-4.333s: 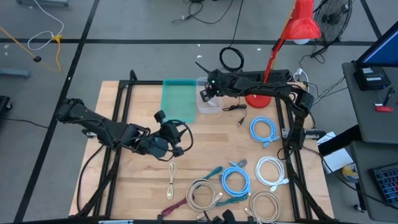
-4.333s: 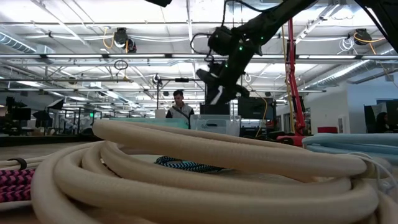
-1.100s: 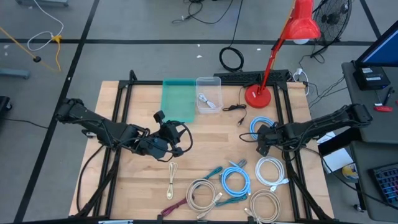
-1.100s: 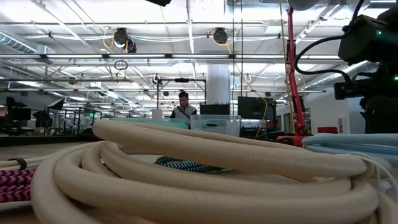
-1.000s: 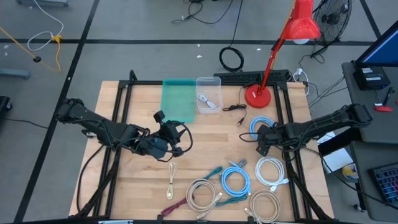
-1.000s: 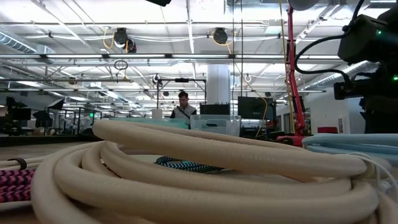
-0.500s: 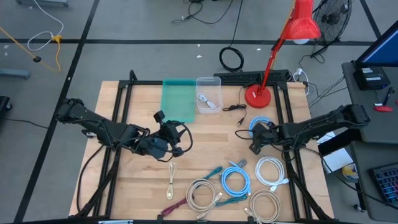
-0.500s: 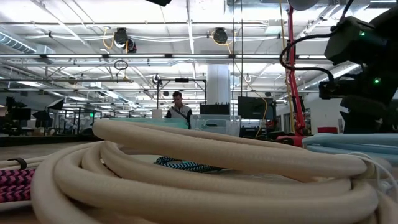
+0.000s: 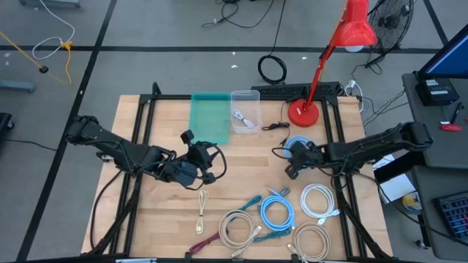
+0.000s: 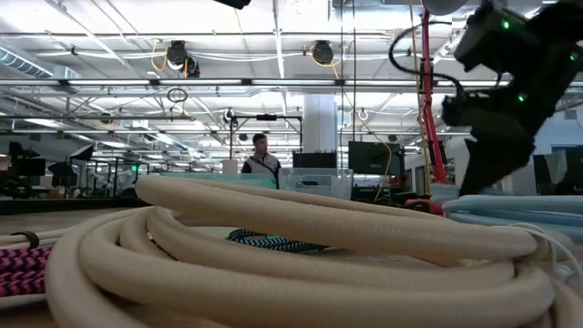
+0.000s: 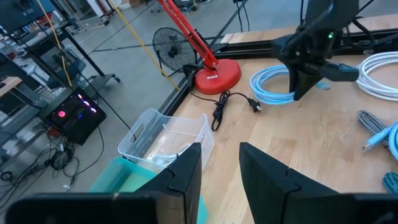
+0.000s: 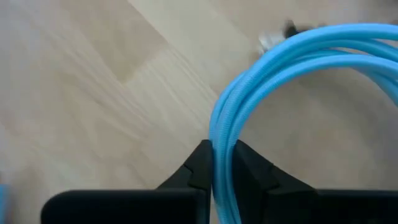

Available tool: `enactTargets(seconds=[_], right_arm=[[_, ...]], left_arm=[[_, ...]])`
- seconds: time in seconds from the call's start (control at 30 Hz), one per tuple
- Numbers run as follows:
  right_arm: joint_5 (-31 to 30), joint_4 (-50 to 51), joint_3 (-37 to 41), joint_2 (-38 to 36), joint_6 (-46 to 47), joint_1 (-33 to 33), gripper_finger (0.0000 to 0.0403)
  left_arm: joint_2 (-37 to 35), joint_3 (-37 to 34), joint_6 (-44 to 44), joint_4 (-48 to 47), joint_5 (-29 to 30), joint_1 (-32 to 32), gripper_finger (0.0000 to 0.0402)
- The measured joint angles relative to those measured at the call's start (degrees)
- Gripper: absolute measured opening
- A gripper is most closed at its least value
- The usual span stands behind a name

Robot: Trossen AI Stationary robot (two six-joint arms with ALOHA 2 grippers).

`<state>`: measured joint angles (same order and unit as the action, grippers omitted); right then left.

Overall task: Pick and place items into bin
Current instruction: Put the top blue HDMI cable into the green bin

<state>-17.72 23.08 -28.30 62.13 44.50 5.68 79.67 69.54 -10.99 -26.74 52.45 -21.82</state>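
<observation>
Right wrist view: right gripper (image 12: 222, 163) clamped on light blue coil (image 12: 280, 68), above the table (image 9: 248, 153). Left gripper (image 11: 219, 167) parted, empty, mid-table.

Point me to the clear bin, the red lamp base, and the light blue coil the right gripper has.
clear bin (image 9: 246, 120), high view, on its floor beside the white cord.
red lamp base (image 9: 302, 115), high view, on the round foot.
light blue coil (image 12: 273, 62), right wrist view, on the strands' bend above the fingers.
</observation>
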Motion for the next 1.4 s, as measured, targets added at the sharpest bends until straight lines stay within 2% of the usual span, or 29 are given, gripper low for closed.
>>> enactTargets(seconds=[0.23, 0.4, 0.5, 0.6, 0.7, 0.83, 1.0, 1.1, 1.2, 1.4], right_arm=[[-5.8, 0.3, -8.3, 0.0, -5.5, 2.8, 0.0027], [-13.8, -1.0, -14.2, 0.0, -10.6, 5.4, 0.0027], [-18.7, -7.0, -16.1, 0.0, -15.3, 6.4, 0.0027], [-19.3, -16.9, -17.2, 0.7, -21.2, 6.2, 0.0027], [-17.2, -22.8, -18.7, 3.2, -25.9, 4.4, 0.0027], [-13.5, -23.7, -24.2, 9.3, -27.0, -0.1, 0.0027], [1.1, -22.4, -35.6, 21.0, -27.2, -7.4, 0.0027], [6.7, -17.6, -45.1, 28.4, -27.7, -10.4, 0.0027], [8.9, -12.7, -54.4, 34.6, -29.0, -12.6, 0.0027], [9.4, -4.2, -72.2, 43.9, -27.8, -17.7, 0.0027]], left_arm=[[0.0, 0.0, -3.1, -0.3, 0.3, 1.3, 0.0113], [0.0, 0.0, -9.3, -2.9, 3.8, 3.3, 0.0113], [0.0, 0.0, -15.8, -7.3, 7.0, 4.8, 0.0113], [-0.3, 0.0, -23.4, -13.6, 9.3, 6.1, 0.0113], [-1.7, 0.0, -30.8, -20.2, 9.7, 6.9, 0.0113], [-3.5, 0.1, -39.7, -28.3, 10.2, 6.7, 0.0113], [-4.9, 0.1, -47.3, -36.0, 12.5, 4.6, 0.0113], [-5.6, 0.0, -49.7, -38.1, 13.5, 3.2, 0.0113], [-5.8, 0.0, -51.0, -39.6, 13.9, 1.9, 0.0113], [-6.4, 0.0, -56.9, -45.4, 14.0, -0.4, 0.0113]])
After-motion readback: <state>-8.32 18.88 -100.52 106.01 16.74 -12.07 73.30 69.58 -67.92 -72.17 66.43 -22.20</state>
